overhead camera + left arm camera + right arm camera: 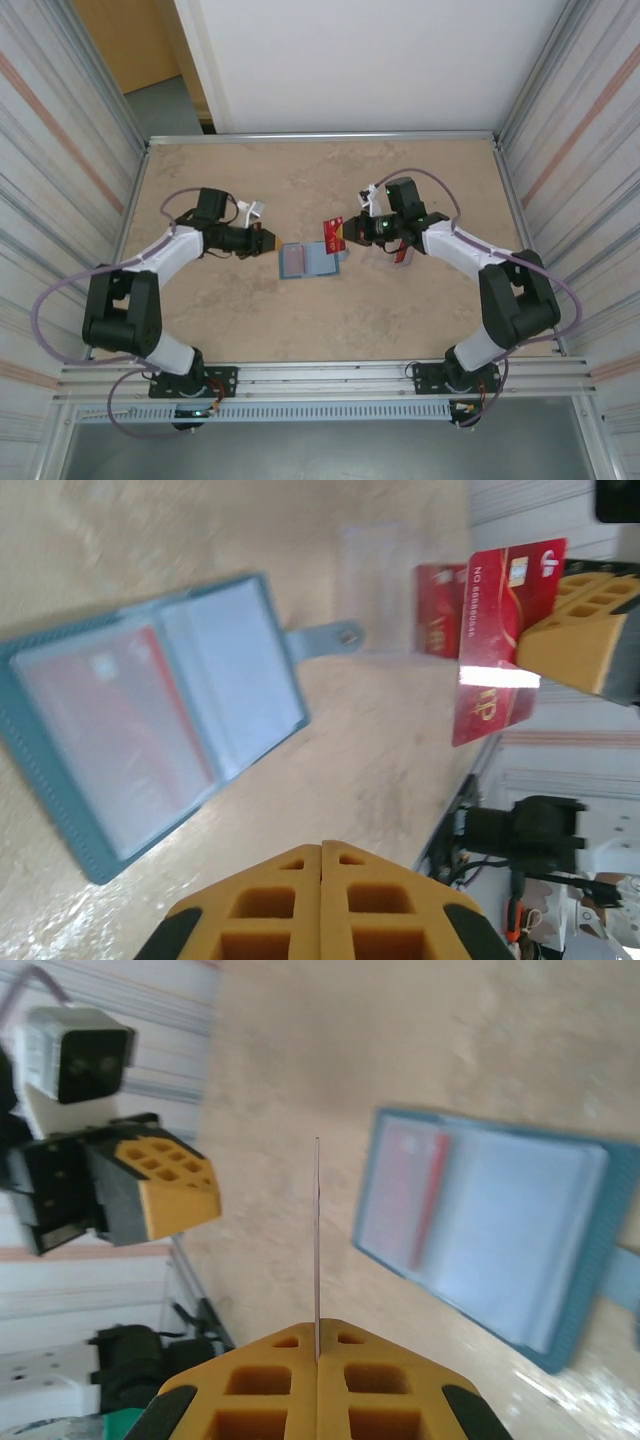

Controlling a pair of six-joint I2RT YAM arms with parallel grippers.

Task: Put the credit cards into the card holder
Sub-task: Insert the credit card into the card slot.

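The card holder (308,259) is lying open and flat near the middle of the counter (300,330), between the two hands. Its snap tab is sticking out on the side facing the right hand (345,238). A pocket card (150,705), red and blurred, is showing through one pale inner pocket. The right hand is pinching a red card (332,233) on edge, just above the holder's right side. The left hand (265,240) is hovering close to the holder's left side, fingers pressed together and gripping nothing. A second red card (437,622) is lying beyond the holder, inside a clear case (375,585).
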